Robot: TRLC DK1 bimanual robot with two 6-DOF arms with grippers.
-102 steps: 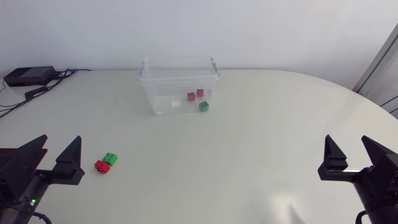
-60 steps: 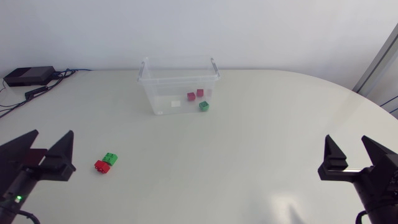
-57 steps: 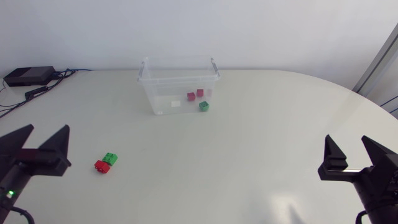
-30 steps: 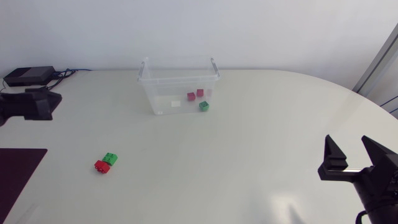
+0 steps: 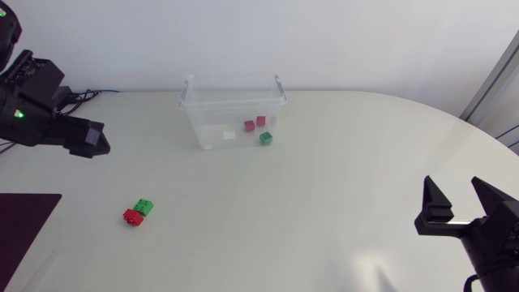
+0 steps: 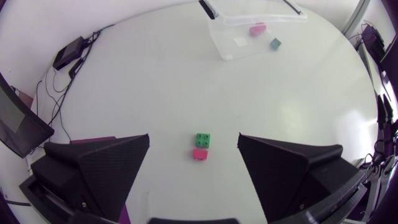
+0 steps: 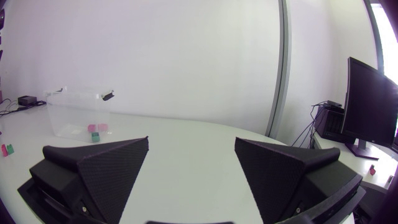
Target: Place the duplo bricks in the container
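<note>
A plain off-white, with no pattern, is being shown by the table. The container is being seen as clear, colourless plastic. Through its wall, a first red brick, a second red brick, an inner green brick and a white label are being shown. Bright green is being displayed by the loose green brick, and red by the loose red brick. Matte black is being worn by the left pincer and the right pincer. Dark maroon is being shown by the mat.
</note>
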